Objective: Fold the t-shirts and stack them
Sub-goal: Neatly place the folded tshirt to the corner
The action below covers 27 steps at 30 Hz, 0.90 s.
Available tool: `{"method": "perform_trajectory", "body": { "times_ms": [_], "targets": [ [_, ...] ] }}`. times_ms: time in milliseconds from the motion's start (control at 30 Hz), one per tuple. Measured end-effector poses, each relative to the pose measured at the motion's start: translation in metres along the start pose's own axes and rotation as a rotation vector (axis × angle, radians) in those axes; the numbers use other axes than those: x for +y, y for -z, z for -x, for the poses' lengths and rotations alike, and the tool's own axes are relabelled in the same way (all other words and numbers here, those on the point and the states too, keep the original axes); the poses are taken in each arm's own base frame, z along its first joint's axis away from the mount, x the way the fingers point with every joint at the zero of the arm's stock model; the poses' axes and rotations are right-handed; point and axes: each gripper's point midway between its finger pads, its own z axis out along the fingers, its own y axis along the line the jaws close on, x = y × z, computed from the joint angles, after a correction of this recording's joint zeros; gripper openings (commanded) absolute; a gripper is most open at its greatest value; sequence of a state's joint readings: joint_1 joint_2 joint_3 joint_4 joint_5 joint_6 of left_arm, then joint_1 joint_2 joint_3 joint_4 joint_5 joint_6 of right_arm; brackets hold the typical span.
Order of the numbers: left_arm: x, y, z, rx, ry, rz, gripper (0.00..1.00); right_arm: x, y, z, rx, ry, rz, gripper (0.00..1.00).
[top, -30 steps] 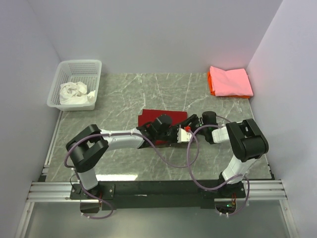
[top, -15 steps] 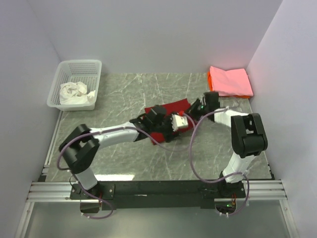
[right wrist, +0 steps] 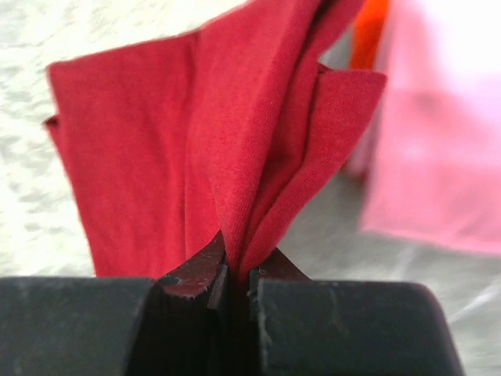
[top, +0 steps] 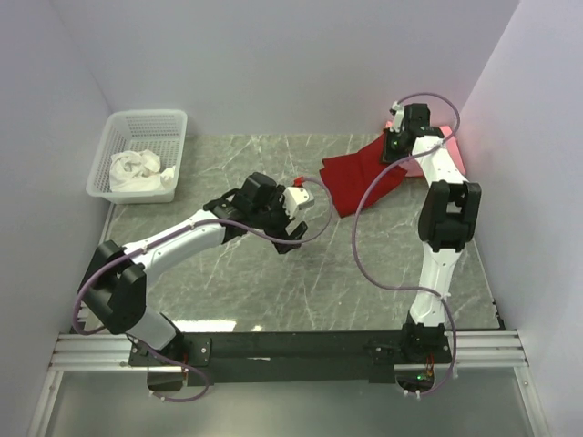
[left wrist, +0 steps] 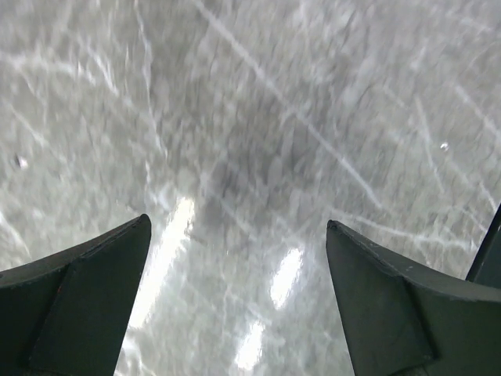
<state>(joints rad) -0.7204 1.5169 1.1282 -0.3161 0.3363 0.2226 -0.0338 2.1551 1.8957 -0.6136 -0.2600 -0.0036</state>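
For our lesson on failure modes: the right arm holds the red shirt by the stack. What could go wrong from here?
The right pincer pinches only a bunched edge of the red shirt, so its folds may fall open. Its hanging end could drag the pink shirt askew. The open left pincer gives no support.

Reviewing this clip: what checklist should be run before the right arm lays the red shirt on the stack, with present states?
1. Grip: the right gripper is shut on the deep red t-shirt: ok.
2. The left gripper is open, empty and apart from the cloth: ok.
3. The deep red t-shirt is flat and folded: not ok, it hangs bunched.
4. The pink t-shirt and orange t-shirt are stacked square: cannot tell, mostly hidden.
5. The white t-shirt is out of the basket: not ok.
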Motion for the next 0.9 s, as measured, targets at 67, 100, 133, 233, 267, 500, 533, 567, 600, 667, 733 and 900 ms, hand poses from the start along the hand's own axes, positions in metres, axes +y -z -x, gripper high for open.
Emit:
{"method": "perform_trajectory", "body": {
  "times_ms": [67,100,133,233,267,500,533,567,600,667,733,900],
  "targets": [
    [0.003,0.001,-0.009,0.03,0.025,0.005,0.99,-0.011,-0.005,0.017,-0.01,0.072,-0.036,0.0],
    [0.005,0.002,-0.012,0.042,0.035,0.009,0.99,-0.015,-0.007,0.024,-0.019,0.103,-0.051,0.0],
    [0.006,0.003,-0.015,0.05,0.043,0.011,0.99,-0.018,-0.006,0.032,-0.026,0.13,-0.064,0.0],
    [0.011,0.005,-0.02,0.066,0.059,0.018,1.0,-0.026,0.0,0.055,-0.067,0.195,-0.111,0.0],
    [0.012,0.004,-0.022,0.072,0.063,0.019,1.0,-0.028,0.004,0.064,-0.085,0.217,-0.128,0.0],
    [0.015,-0.006,-0.037,0.129,0.087,0.007,0.99,-0.048,0.017,0.09,-0.146,0.303,-0.256,0.0],
    [0.015,-0.007,-0.038,0.134,0.09,0.007,0.99,-0.051,0.018,0.09,-0.145,0.311,-0.273,0.0],
    [0.016,-0.007,-0.039,0.138,0.093,0.006,0.99,-0.053,0.019,0.091,-0.147,0.317,-0.287,0.0],
    [0.017,-0.007,-0.039,0.141,0.095,0.007,0.99,-0.056,0.019,0.093,-0.152,0.323,-0.301,0.0],
    [0.017,-0.007,-0.038,0.142,0.097,0.007,0.99,-0.06,0.021,0.097,-0.164,0.336,-0.322,0.0],
    [0.018,-0.007,-0.038,0.143,0.097,0.007,0.99,-0.064,0.023,0.102,-0.175,0.349,-0.337,0.0],
    [0.017,-0.007,-0.038,0.142,0.098,0.005,1.0,-0.068,0.033,0.109,-0.194,0.372,-0.35,0.0]
  ]
}}
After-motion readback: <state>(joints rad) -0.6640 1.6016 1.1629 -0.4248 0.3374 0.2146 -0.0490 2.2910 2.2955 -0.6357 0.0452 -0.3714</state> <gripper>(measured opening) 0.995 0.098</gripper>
